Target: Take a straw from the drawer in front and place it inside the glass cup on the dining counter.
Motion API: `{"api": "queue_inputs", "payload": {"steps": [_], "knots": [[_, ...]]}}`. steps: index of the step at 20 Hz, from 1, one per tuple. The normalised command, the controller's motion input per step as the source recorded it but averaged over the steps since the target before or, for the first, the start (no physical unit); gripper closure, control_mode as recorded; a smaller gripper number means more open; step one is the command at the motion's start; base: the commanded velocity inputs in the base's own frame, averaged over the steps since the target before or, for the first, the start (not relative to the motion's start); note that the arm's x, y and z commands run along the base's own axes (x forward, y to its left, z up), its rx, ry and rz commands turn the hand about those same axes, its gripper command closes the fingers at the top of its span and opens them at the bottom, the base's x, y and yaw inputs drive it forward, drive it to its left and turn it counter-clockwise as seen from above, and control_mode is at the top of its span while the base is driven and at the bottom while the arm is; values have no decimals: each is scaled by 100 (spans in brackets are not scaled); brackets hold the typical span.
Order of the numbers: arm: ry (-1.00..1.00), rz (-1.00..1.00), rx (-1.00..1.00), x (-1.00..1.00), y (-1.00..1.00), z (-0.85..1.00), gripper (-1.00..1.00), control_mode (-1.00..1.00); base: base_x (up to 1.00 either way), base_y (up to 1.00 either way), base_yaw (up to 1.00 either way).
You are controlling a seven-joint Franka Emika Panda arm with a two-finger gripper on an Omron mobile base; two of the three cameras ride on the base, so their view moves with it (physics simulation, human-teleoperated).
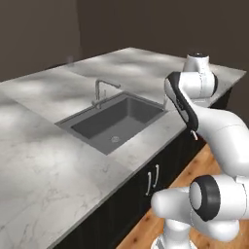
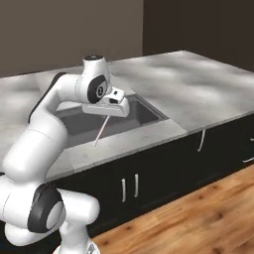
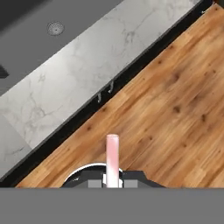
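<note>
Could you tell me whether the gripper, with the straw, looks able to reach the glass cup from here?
Doubtful: the gripper holds the straw over the floor in front of the counter, and the cup stands at the counter's far edge, past the faucet. Nothing else blocks the way.

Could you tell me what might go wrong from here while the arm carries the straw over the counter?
1. The claw pinches the thin straw at its top end, and it hangs slanted; it could swing or slip in transit.
2. Its lower tip hangs over the floor, short of the dining counter's front edge, and might catch there.
3. The glass cup stands at the far edge, a long reach with a small mouth to hit.
</note>
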Motion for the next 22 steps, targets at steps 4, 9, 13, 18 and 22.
{"api": "queue_inputs", "payload": {"steps": [4, 9, 13, 18, 22], "knots": [[0, 0, 0, 0, 0, 0, 100, 100, 12, 0, 46], [0, 0, 0, 0, 0, 0, 100, 100, 9, 0, 53], [0, 0, 0, 0, 0, 0, 100, 100, 7, 4, 55], [0, 0, 0, 0, 0, 0, 100, 100, 4, 12, 54], [0, 0, 0, 0, 0, 0, 100, 100, 11, 30, 46]]}}
